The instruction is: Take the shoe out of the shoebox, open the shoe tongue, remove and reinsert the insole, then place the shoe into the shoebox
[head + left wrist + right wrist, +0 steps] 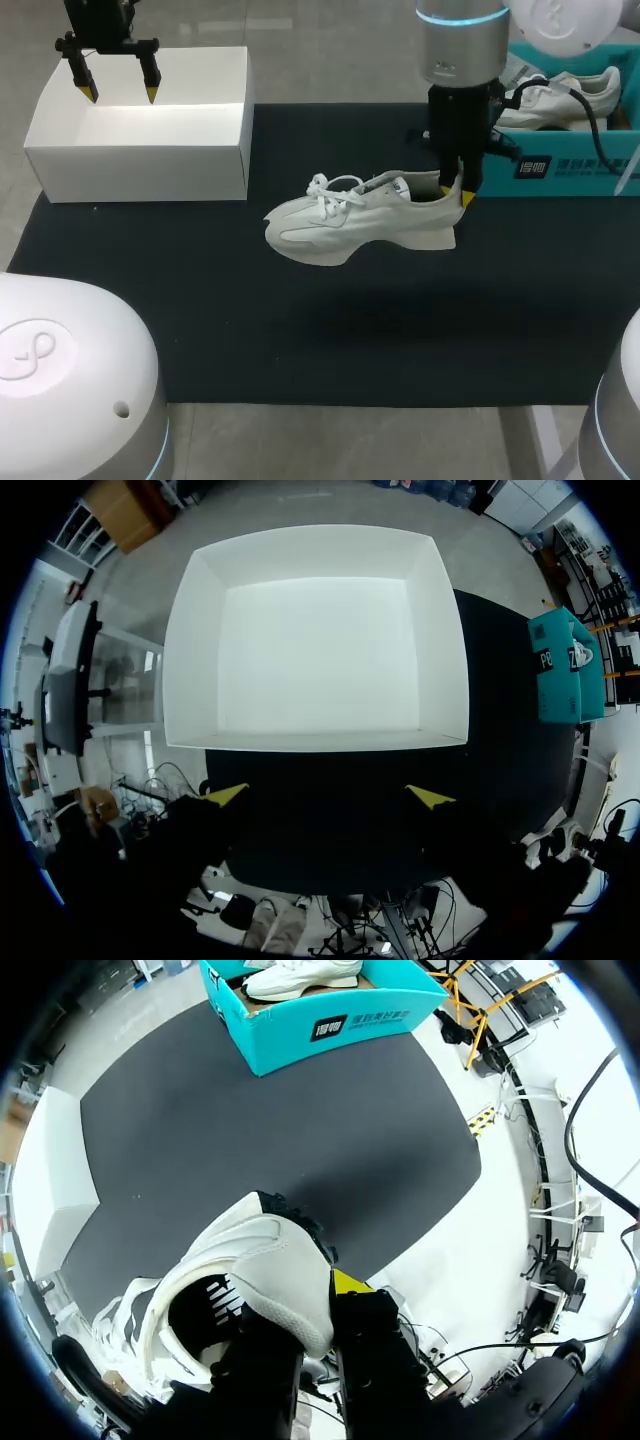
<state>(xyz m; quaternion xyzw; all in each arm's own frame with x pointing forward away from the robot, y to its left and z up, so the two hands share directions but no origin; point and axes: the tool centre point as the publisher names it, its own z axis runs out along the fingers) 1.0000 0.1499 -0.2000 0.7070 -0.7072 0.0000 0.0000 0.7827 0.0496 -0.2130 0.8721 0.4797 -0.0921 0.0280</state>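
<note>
A white sneaker (350, 220) hangs above the black mat (300, 340), toe pointing left, laces tied. My right gripper (453, 190) is shut on its heel collar, one finger inside the shoe and one outside. In the right wrist view the heel of the sneaker (250, 1270) sits between the fingers of the right gripper (305, 1305), and the inside finger is partly hidden. The teal shoebox (560, 165) stands at the back right with a second white shoe (560, 95) in it. My left gripper (120, 92) is open, with nothing in it, above the white box (140, 150).
The white box (190, 630) at the back left is open on top and holds nothing; the left gripper (330, 796) is over its near wall. The teal shoebox (330, 1025) lies ahead of the right gripper. The mat's front half is bare.
</note>
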